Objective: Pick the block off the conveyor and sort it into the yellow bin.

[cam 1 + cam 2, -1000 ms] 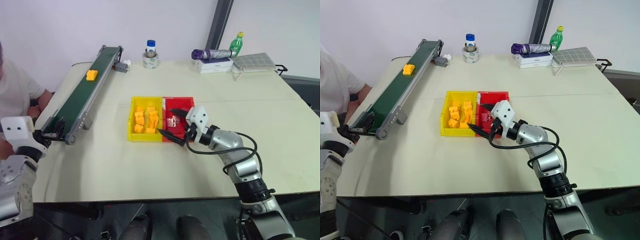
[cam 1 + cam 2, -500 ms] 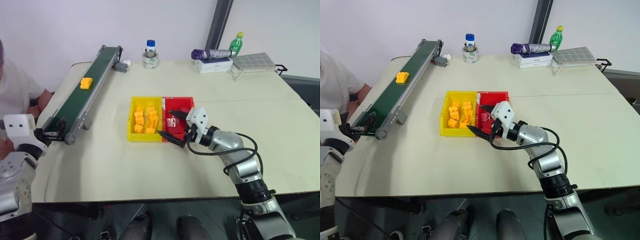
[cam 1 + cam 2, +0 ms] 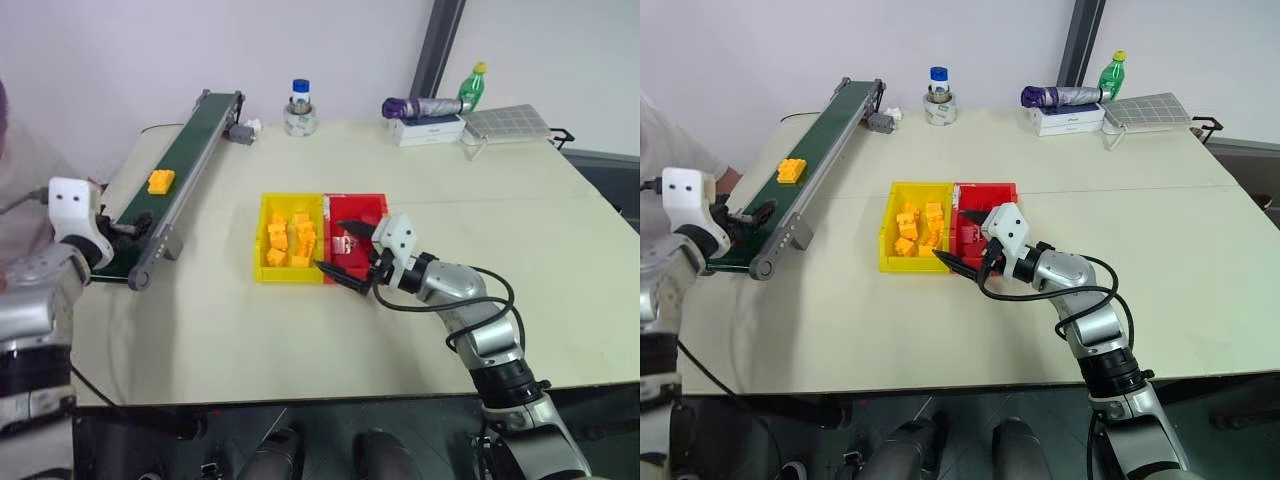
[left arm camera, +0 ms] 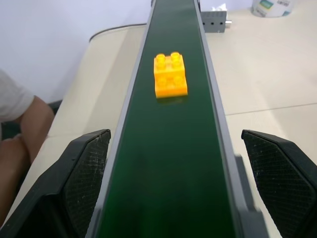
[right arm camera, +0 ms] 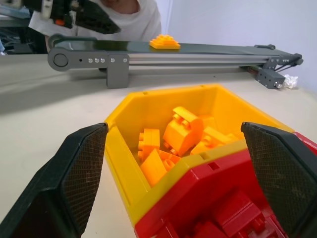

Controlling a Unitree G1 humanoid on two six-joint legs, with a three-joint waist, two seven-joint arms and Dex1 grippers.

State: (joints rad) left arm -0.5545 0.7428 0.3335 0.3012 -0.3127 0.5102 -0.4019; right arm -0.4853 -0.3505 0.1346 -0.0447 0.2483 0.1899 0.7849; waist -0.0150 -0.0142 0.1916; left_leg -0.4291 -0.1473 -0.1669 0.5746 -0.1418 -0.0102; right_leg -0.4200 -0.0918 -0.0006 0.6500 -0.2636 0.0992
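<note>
While beige table (image 3: 300, 330) bears conveyor (image 3: 165, 195), white wall (image 3: 120, 50) behind

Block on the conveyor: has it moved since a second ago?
Yes. The block has travelled down the conveyor, away from the motor box and toward the open left gripper.

Long dark green conveyor belt in grey metal frame (image 4: 168, 148) is cut off at bottom edge of left wrist view. Low red plastic tray (image 5: 233, 198) is cropped in right wrist view. Seated person in white shirt (image 3: 25, 170) is cut by frame edge, blurred. Label on small white jar w/ blue cap (image 3: 301, 98) can't be read.
</note>
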